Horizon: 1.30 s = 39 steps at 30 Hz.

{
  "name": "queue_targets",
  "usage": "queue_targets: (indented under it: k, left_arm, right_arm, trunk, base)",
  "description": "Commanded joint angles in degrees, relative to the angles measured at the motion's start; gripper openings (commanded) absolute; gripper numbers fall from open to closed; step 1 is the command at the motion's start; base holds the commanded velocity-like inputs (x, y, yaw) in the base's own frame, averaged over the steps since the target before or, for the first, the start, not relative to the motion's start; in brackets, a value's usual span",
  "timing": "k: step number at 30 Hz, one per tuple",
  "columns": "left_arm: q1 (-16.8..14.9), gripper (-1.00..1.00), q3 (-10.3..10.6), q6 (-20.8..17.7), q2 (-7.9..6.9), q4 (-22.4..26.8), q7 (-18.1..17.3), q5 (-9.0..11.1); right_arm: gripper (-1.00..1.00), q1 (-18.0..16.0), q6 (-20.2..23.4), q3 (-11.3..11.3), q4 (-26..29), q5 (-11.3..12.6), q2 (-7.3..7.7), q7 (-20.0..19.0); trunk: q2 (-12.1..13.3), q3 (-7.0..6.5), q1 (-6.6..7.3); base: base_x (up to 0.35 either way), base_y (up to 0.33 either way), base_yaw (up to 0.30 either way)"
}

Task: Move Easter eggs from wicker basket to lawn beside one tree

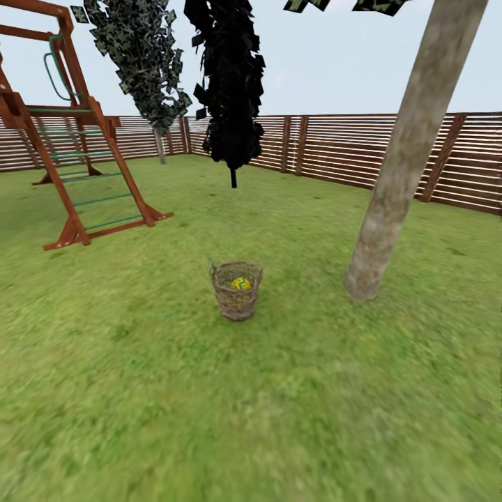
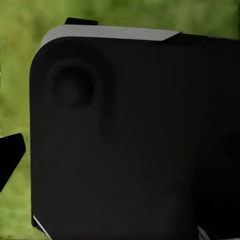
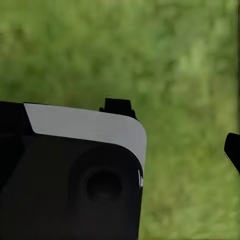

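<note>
The wicker basket (image 1: pixel 237 290) stands upright on the lawn (image 1: pixel 139 390) in the middle of the head view, some way ahead of me. Over its rim one yellow Easter egg (image 1: pixel 241 283) with a blue band shows; the other eggs are hidden inside. A thick pale-trunked tree (image 1: pixel 390 202) leans up from the grass just right of the basket. In the wrist views a black fingertip (image 2: pixel 11 154) of my left gripper (image 2: pixel 120 160) and a fingertip (image 3: pixel 233 150) of my right gripper (image 3: pixel 120 150) sit at the frames' edges, wide apart, holding nothing.
A red wooden climbing frame (image 1: pixel 77 160) stands at the back left. A black-foliaged tree (image 1: pixel 232 90) and a grey-green tree (image 1: pixel 143 63) rise behind the basket. A brown slat fence (image 1: pixel 348 150) rings the garden. Dark robot body panels (image 2: pixel 135 135) (image 3: pixel 65 185) hang over blurred grass.
</note>
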State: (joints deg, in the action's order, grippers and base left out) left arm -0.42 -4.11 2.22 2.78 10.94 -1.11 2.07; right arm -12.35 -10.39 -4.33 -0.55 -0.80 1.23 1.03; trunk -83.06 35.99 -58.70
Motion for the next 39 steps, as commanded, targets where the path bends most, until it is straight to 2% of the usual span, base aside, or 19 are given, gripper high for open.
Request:
queue_targets:
  k: [1, 27, 39]
  left_arm:
    - [-0.04, 1.0, -0.41, 0.15, 0.03, -0.04, -0.12, 0.22]
    - [-0.02, 1.0, -0.38, 0.15, 0.03, 0.05, -0.12, 0.22]
    - [-0.02, 1.0, -0.46, 0.15, 0.03, 0.04, -0.12, 0.22]
  right_arm:
    - [1.0, -0.06, -0.15, -0.41, -0.06, -0.08, -0.01, 0.11]
    - [1.0, -0.05, -0.03, -0.78, -0.16, -1.19, 0.25, 0.11]
    - [1.0, -0.08, -0.06, -0.68, -0.15, -0.54, 0.21, 0.11]
  trunk:
    - [-0.02, 0.05, -0.03]
    - [-0.02, 0.05, -0.03]
    - [-0.02, 0.05, -0.03]
  base:
    - [0.336, 0.0, -0.087]
    - [0.336, 0.062, -0.002]
    - [0.336, 0.076, 0.0]
